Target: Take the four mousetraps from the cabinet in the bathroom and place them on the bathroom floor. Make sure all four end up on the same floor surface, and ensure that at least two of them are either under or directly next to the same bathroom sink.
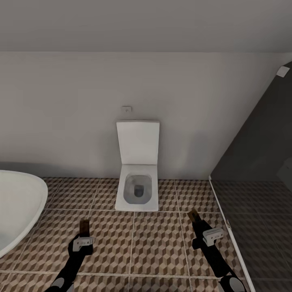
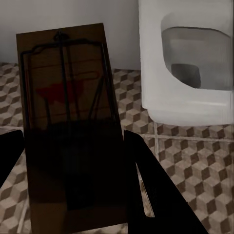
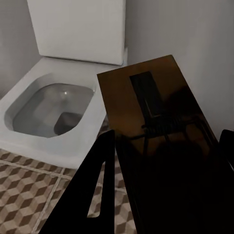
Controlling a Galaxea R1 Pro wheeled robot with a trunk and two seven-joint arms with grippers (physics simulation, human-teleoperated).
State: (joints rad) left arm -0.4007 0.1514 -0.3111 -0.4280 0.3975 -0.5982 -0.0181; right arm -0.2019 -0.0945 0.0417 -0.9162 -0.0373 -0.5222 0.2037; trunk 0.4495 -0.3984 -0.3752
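Both jaws of my left gripper (image 2: 73, 161) are clamped on a flat rectangular tan wooden mousetrap (image 2: 68, 97) with dark wire parts and a red mark; the board juts forward past my black fingers (image 2: 156, 190). My right gripper (image 3: 165, 170) is likewise closed on a second flat wooden mousetrap (image 3: 146, 97), its dark metal plate and wire facing up, the board lying between my fingers and reaching beyond them.

From the head, the left trap (image 1: 84, 228) and the right trap (image 1: 193, 216) are each held out over the bathroom floor (image 1: 158, 239) of square tiles printed with brown-and-beige cubes and pale grout. Ahead, between my arms, stands a boxy white toilet (image 1: 137, 190) with its lid raised against the plain pale wall (image 1: 61, 121). A rounded white tub rim (image 1: 24, 202) curves in at my left; a dark glass partition (image 1: 259, 162) edges my right, leaving open tile between.
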